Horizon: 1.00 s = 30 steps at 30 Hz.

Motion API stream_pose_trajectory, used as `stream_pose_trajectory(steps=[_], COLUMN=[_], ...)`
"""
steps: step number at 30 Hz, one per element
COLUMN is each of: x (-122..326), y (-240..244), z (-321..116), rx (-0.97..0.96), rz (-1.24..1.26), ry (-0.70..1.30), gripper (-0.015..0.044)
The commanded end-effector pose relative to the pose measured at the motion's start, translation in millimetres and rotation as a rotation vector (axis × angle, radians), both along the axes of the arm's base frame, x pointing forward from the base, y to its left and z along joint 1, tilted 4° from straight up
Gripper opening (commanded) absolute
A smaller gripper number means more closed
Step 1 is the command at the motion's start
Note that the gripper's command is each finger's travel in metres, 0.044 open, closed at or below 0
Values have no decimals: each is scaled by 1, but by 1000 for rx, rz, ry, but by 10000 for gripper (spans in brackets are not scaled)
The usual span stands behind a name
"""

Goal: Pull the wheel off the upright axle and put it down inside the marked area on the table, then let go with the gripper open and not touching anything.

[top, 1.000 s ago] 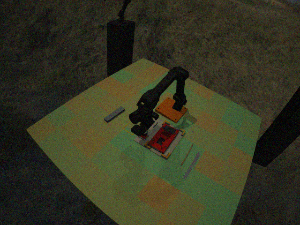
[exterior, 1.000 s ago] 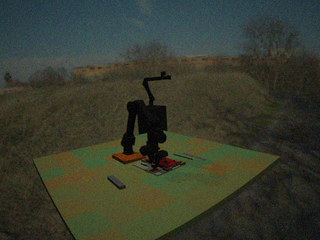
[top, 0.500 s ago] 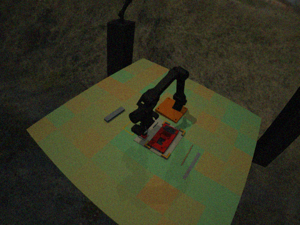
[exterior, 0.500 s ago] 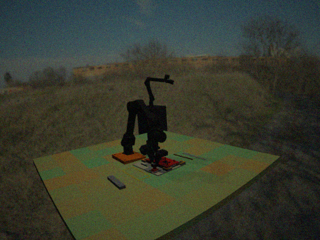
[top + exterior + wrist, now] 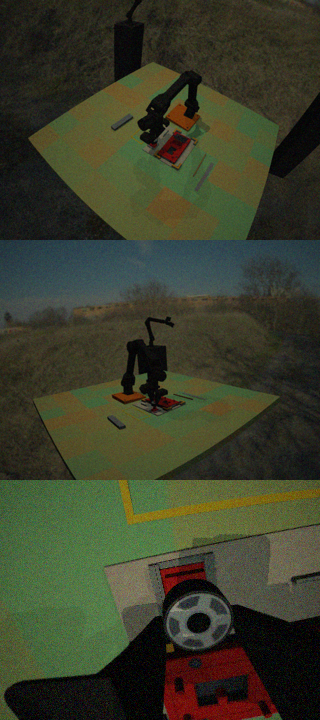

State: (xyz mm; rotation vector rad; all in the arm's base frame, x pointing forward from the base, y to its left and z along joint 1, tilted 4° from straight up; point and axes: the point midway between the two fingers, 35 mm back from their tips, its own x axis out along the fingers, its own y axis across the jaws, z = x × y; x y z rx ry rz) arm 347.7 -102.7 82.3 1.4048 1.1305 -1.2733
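The black parallel-jaw gripper (image 5: pixel 197 630) is clamping the black-tyred wheel with grey spoked hub (image 5: pixel 198 621), part-closed, over the red block base (image 5: pixel 210 680) on the grey plate (image 5: pixel 130 587). No legible writing showing. Axle is hiding beneath; fingertips are blurring into shadow.

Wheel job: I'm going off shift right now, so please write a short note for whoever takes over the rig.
Hand: shut on the wheel, fingers on either side of its tyre.
Wheel: over the red mount on the grey base plate; whether it has cleared the axle cannot be told.
Marked area: yellow outline on the table beside the plate, nothing in it in the part shown.
Done: grasp.
Left: lift the wheel off, set it inside the outline, open and back clear.
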Motion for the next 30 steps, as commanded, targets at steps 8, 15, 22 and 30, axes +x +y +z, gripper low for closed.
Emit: stream_pose_trajectory(steps=[8, 15, 22, 30], x=[0, 0, 0, 0], y=[-1, -1, -1, -1], z=[5, 8, 10, 13], rx=[-4, -4, -5, -5], rz=[-1, -1, -2, -2], ry=[-2, -3, -3, -3], gripper=[0, 0, 0, 0])
